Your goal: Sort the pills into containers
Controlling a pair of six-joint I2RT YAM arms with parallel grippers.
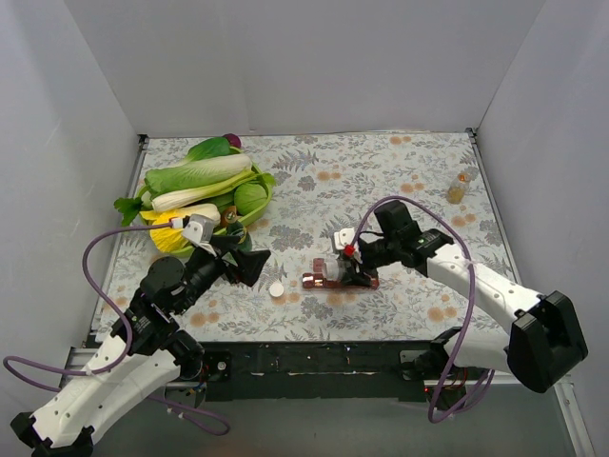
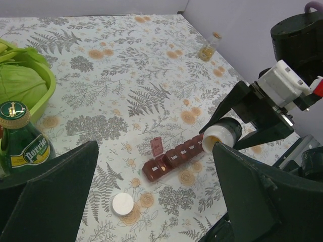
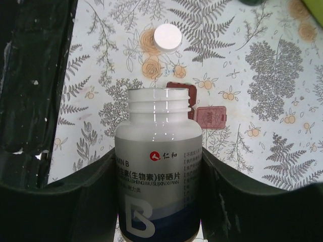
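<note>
The containers are a dark red-brown pill strip [image 1: 339, 280] lying in the middle of the table, with one lid near its left end standing open [image 2: 157, 146]. A small orange pill [image 2: 163, 168] lies in that open compartment. My right gripper [image 1: 352, 259] is shut on an uncapped grey-white pill bottle [image 3: 158, 166], tipped with its mouth [image 2: 221, 135] over the strip's left part. The strip also shows beyond the bottle mouth in the right wrist view [image 3: 180, 86]. My left gripper [image 1: 243, 263] is open and empty, left of the strip.
The bottle's white cap [image 1: 276, 289] lies left of the strip. A green Perrier bottle [image 2: 20, 143] stands beside a green basket [image 1: 264, 183] of vegetables at the back left. A small amber bottle [image 1: 459, 188] stands near the right wall.
</note>
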